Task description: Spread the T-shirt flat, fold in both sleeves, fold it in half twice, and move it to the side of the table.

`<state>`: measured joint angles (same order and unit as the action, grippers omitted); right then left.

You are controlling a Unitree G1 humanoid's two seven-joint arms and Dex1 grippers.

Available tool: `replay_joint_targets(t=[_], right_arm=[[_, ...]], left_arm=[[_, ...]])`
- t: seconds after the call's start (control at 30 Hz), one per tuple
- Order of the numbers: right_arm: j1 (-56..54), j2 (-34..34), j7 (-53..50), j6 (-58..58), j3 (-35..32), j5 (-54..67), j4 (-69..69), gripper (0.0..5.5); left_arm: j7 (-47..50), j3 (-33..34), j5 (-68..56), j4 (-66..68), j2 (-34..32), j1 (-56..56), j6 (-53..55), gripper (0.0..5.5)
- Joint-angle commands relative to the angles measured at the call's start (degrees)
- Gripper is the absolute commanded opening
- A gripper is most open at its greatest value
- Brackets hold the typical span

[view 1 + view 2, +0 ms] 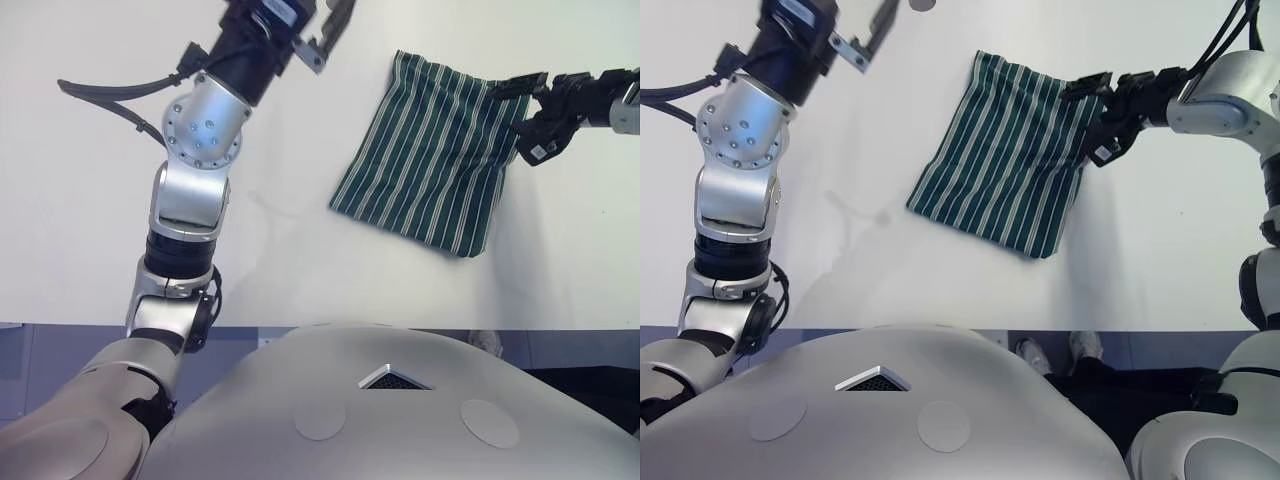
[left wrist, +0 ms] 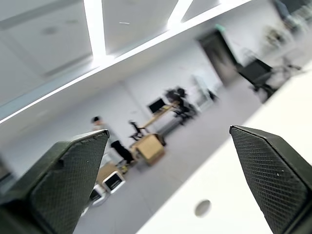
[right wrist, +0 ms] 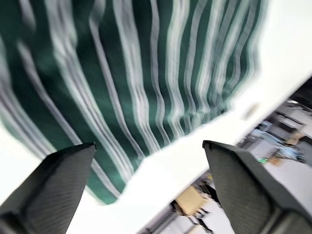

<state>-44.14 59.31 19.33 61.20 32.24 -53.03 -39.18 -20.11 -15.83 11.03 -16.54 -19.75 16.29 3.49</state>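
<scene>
The T-shirt (image 1: 425, 155), green with white stripes, lies folded into a small rectangle on the white table (image 1: 90, 260), right of centre. My right gripper (image 1: 522, 118) is open at the shirt's right edge, one finger over the cloth's top right corner and one just off its edge. The right wrist view has the striped T-shirt (image 3: 122, 73) close beyond the open right gripper (image 3: 146, 185). My left gripper (image 1: 330, 35) is open with nothing in it, raised near the table's far side, left of the shirt. In the left wrist view the left gripper (image 2: 170, 180) points across the room.
The table's front edge (image 1: 300, 325) runs just ahead of me. Bare tabletop lies left of the shirt and to its right. A small round hole (image 2: 202, 208) sits in the table near the far edge.
</scene>
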Motion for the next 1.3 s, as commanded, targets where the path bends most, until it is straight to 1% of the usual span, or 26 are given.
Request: replay_joint_targets(t=[0.03, 0.07, 0.13, 0.2, 0.23, 0.3, 0.33, 0.37, 0.43, 0.53, 0.57, 0.67, 0.73, 0.8, 0.9, 0.97, 1.07, 1.13, 1.23, 1.3], right_arm=[[-2.7, 0.25, -16.16, 7.71, -4.8, 0.45, -4.97, 4.09], [-0.86, 1.43, -18.16, 9.55, -6.32, 2.7, -6.09, 4.09], [2.35, 2.39, -20.07, 11.64, -8.09, 5.95, -8.19, 4.09], [7.34, 1.53, -18.91, 9.94, -10.21, 12.44, -9.15, 4.09], [10.26, 0.89, -18.15, 7.89, -11.64, 16.08, -9.02, 4.09], [16.05, -0.44, -17.13, 1.85, -15.72, 23.73, -9.24, 4.09], [18.93, -1.52, -17.14, -3.2, -19.27, 28.5, -11.21, 4.09], [20.7, -2.43, -16.97, -7.24, -21.85, 31.92, -12.6, 4.09], [24.64, -3.79, -17.7, -14.74, -26.73, 37.08, -15.63, 4.09], [30.56, -6.22, -18.02, -20.68, -30.98, 41.42, -12.95, 4.09], [32.78, -7.06, -18.21, -21.87, -31.84, 42.12, -10.4, 4.09], [38.47, -9.95, -18.93, -25.28, -33.76, 42.99, -2.05, 4.09], [41.22, -12.13, -18.99, -28.35, -35.14, 43.81, 3.95, 4.09], [44.29, -13.63, -19.26, -31.21, -36.56, 43.8, 10.13, 4.09], [47.67, -15.59, -19.78, -35.79, -38.91, 43.88, 17.08, 4.09], [49.91, -17.52, -20.58, -38.19, -40.25, 43.89, 21.05, 4.09], [52.11, -20.11, -21.06, -40.73, -40.87, 43.36, 26.02, 4.09], [51.74, -20.94, -20.59, -41.72, -40.77, 43.1, 27.7, 4.09], [51.08, -20.66, -19.04, -41.14, -40.43, 42.66, 29.56, 4.09], [50.81, -20.1, -18.2, -40.74, -40.41, 42.45, 30.69, 4.09]], left_arm=[[-10.66, -9.27, 5.6, 2.34, -11.02, -5.58, -15.26, 4.55], [-12.17, -11.23, 7.91, 3.88, -13.32, -5.5, -19.91, 4.55], [-11.67, -12.66, 12.56, 7.22, -14.62, -3.57, -24.79, 4.55], [-8.09, -12.16, 14.69, 12.21, -10.83, 1.33, -26.49, 4.55], [-7.17, -11.92, 13.41, 15.69, -7.45, 4.53, -26.73, 4.55], [-9.38, -9.02, 0.9, 22.71, 2.99, 9.88, -21.01, 4.55], [-11.33, -8.77, -2.43, 27.91, 6.79, 12.83, -19.5, 4.55], [-12.88, -8.95, -4.08, 31.58, 8.82, 14.72, -18.99, 4.55], [-18.54, -12.16, -5.52, 37.83, 12.62, 16.04, -15.62, 4.55], [-24.05, -21.83, 2.79, 45.97, 13.86, 16.33, -13.38, 4.55], [-24.46, -23.57, 4.66, 48.14, 14.49, 16.42, -12.38, 4.55], [-21.14, -23.76, 6.64, 54.77, 18.42, 17.1, -7.08, 4.55], [-16.42, -24.54, 10.42, 59.04, 18.19, 18.43, -3.79, 4.55], [-12.86, -23.42, 11.46, 61.22, 17.03, 17.86, -0.22, 4.55], [-10.05, -18.57, 8.51, 58.11, 13.74, 12.62, 4.91, 4.55], [-8.07, -11.73, 4.52, 50.2, 11.42, 4.22, 12.04, 4.55], [-4.05, -5.45, 1.38, 44.22, 10.08, -5.26, 19.2, 4.55], [-5.07, -5.53, 0.69, 40.43, 8.92, -9.31, 21.19, 4.55], [-15.38, -10.74, -0.68, 27.0, 4.09, -11.33, 24.82, 4.55], [-20.67, -12.91, -1.91, 18.64, 0.35, -10.92, 27.79, 4.55]])
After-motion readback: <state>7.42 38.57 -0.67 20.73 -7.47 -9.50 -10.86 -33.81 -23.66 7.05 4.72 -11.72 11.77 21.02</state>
